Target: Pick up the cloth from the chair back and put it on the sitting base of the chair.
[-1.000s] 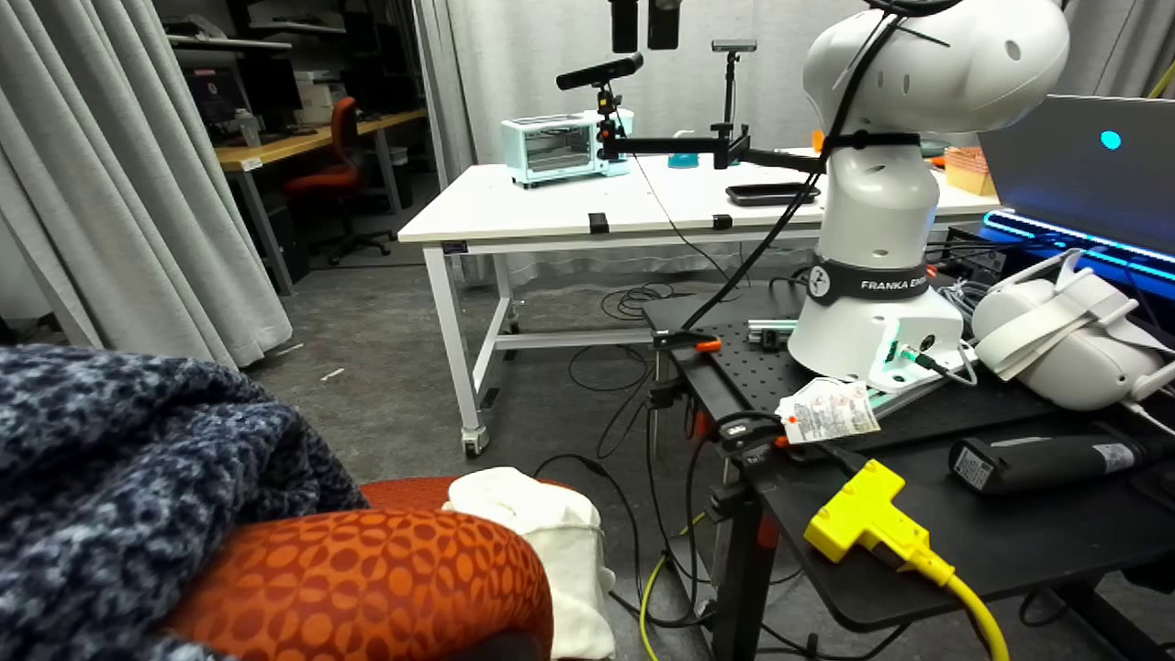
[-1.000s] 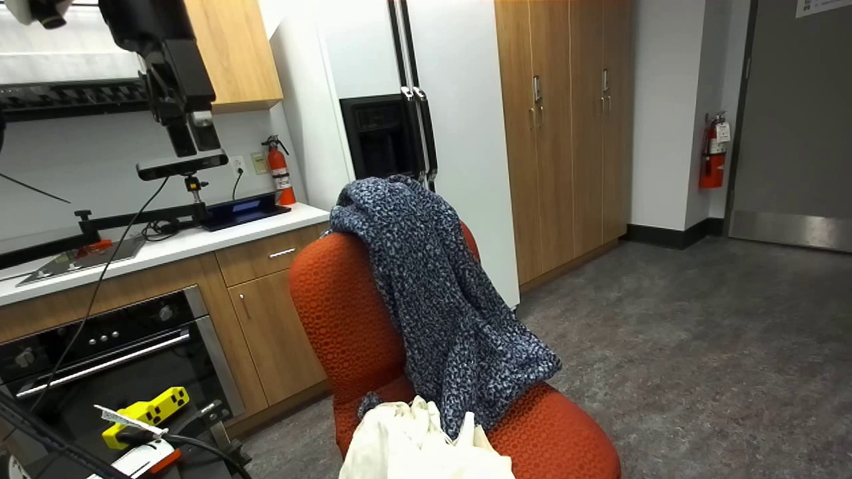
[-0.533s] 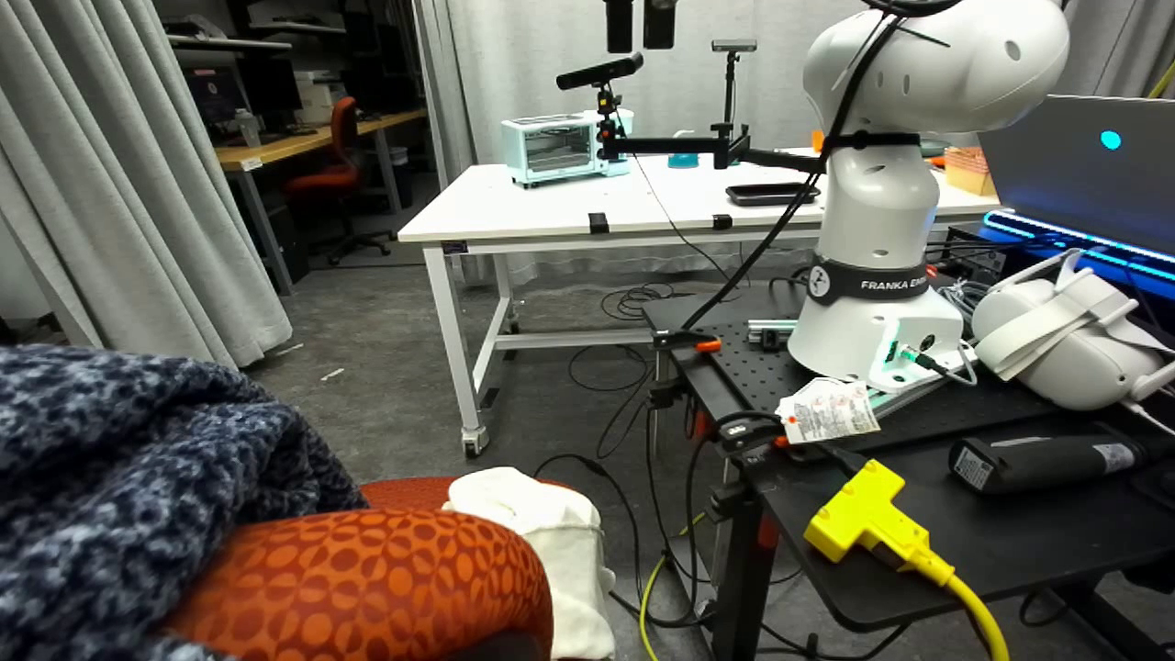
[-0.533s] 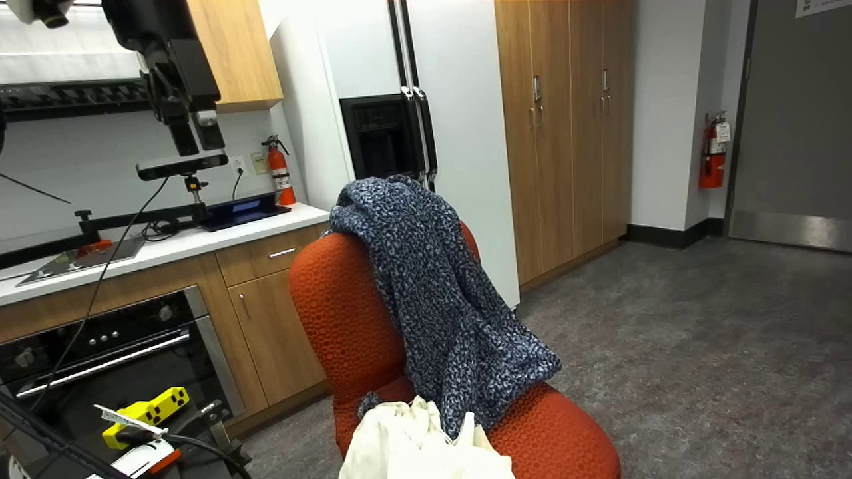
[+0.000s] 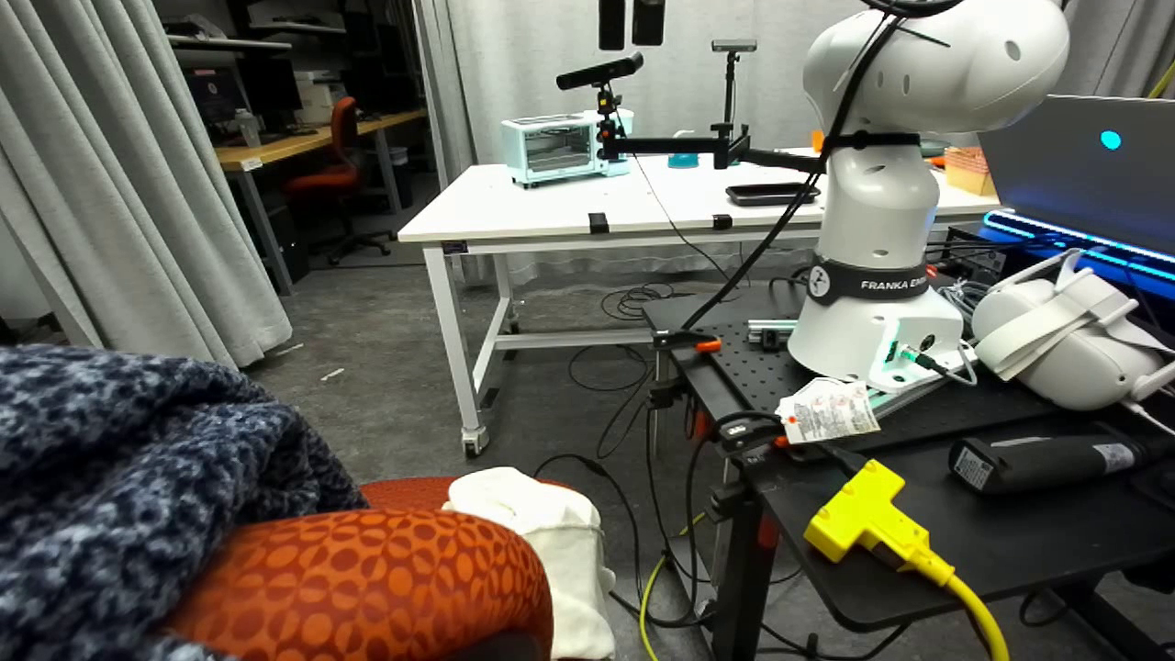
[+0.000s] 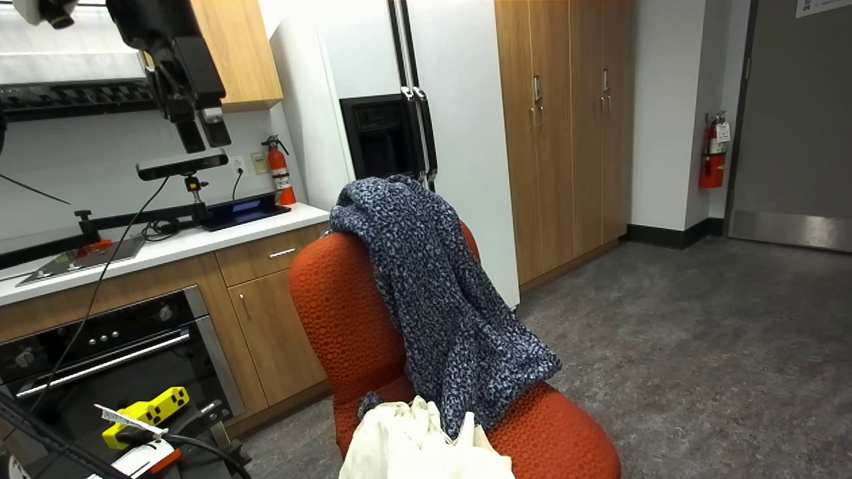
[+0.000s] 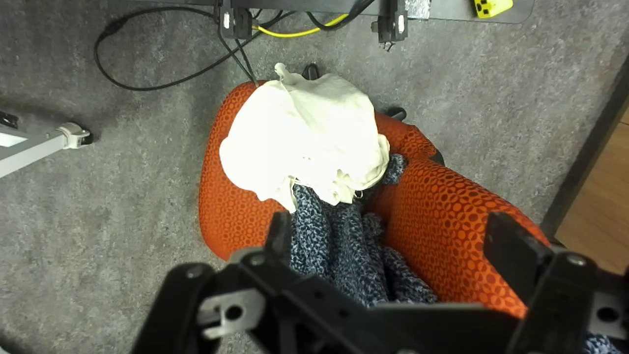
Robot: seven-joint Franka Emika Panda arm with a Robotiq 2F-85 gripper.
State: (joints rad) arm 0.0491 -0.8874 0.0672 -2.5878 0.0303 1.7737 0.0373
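The dark navy, white-flecked cloth point(image 6: 432, 279) hangs over the top of the orange-red chair back point(image 6: 339, 293) and drapes down onto the seat point(image 6: 562, 432). In the wrist view the cloth point(image 7: 339, 246) lies in folds beside the chair back point(image 7: 452, 216), and part of the seat point(image 7: 231, 211) shows. Cloth point(image 5: 138, 459) and chair back point(image 5: 367, 578) also show at lower left in an exterior view. My gripper point(image 6: 206, 141) is open and empty, held high and apart from the cloth. In the wrist view the gripper's point(image 7: 390, 223) fingers stand wide apart, with cloth and chair back below.
A cream-white bundle point(image 7: 304, 137) sits on the seat and covers the cloth's lower end. A camera on a stand point(image 6: 183, 166) is just below the gripper in that view. A black robot table point(image 5: 918, 551) with a yellow power splitter point(image 5: 867, 514) stands beside the chair.
My gripper has moved slightly, rightward and a little up in one exterior view and leftward in another. It stays open. The cloth, chair and bundle have not moved.
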